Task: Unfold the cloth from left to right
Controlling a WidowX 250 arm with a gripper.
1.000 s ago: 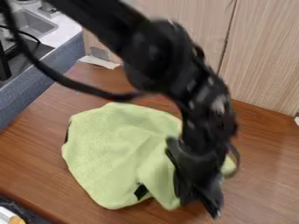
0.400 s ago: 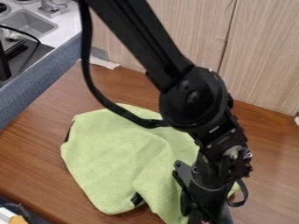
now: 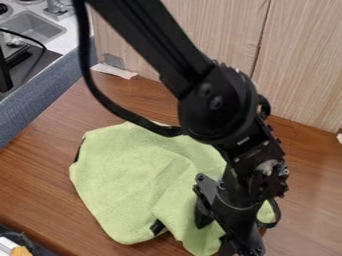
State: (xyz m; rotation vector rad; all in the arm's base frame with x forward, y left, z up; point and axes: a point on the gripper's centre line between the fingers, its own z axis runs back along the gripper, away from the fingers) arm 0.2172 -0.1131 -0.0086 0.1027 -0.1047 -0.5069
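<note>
The light green fabric cloth (image 3: 127, 180) lies on the brown wood-grain table (image 3: 40, 172), just this side of the middle from where I'm standing. It's a broad, rumpled spread, part of it folded over—a soft crease runs slantwise down towards the near edge. A small black tag (image 3: 157, 227) pokes out at that near edge, and a thin dark strip (image 3: 79, 150) shows along the left one.

The black robot arm (image 3: 217, 102) slants down from above, a thick black cable (image 3: 110, 102) looping beside it, and covers some of the cloth's right side. Its black gripper (image 3: 242, 231) hangs low at the near right part of the cloth—I can't tell whether it's open, closed or gripping the fabric. A bit of green peeks out to the right of it.

Behind the table stands a pale wood-grain panel (image 3: 300, 65), with a white strip (image 3: 115, 71) lying near its foot. Over at the far left, a grey sink (image 3: 33, 26) is set in a pale counter, which has a blue-grey side (image 3: 43, 95) facing the table.
</note>
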